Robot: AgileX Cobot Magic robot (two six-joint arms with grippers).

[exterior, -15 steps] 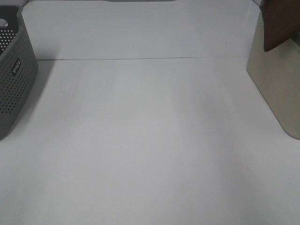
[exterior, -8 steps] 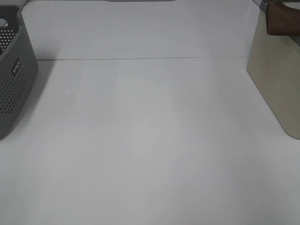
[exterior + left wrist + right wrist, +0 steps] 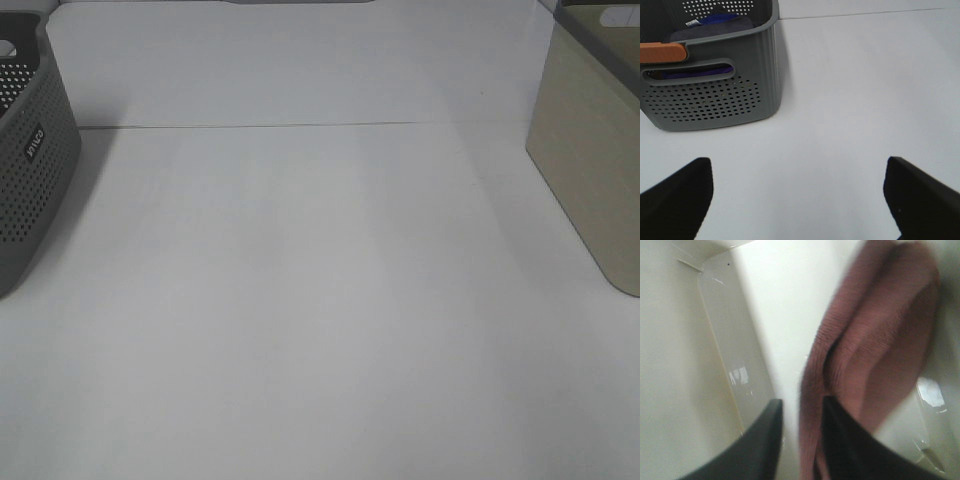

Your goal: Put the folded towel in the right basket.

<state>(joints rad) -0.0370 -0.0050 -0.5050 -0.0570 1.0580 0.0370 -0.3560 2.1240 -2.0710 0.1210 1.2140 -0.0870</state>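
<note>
The folded towel [image 3: 875, 340] is a reddish-brown cloth, blurred, hanging inside the right basket [image 3: 725, 355], whose smooth beige walls fill the right wrist view. My right gripper [image 3: 802, 440] is shut on the towel's edge, with one dark finger [image 3: 760, 445] on each side of the cloth. In the exterior high view the right basket [image 3: 590, 150] stands at the right edge; the towel and both grippers are out of that view. My left gripper [image 3: 800, 200] is open and empty above the table.
A dark grey perforated basket [image 3: 30, 160] stands at the left edge. In the left wrist view it [image 3: 715, 95] holds a purple cloth [image 3: 710, 25], with an orange handle [image 3: 662, 51] at its rim. White table [image 3: 300, 280] lies between the baskets.
In the exterior high view the towel hung over the right basket's rim at the top right, rose, and has now left that view. The left basket has not moved.
</note>
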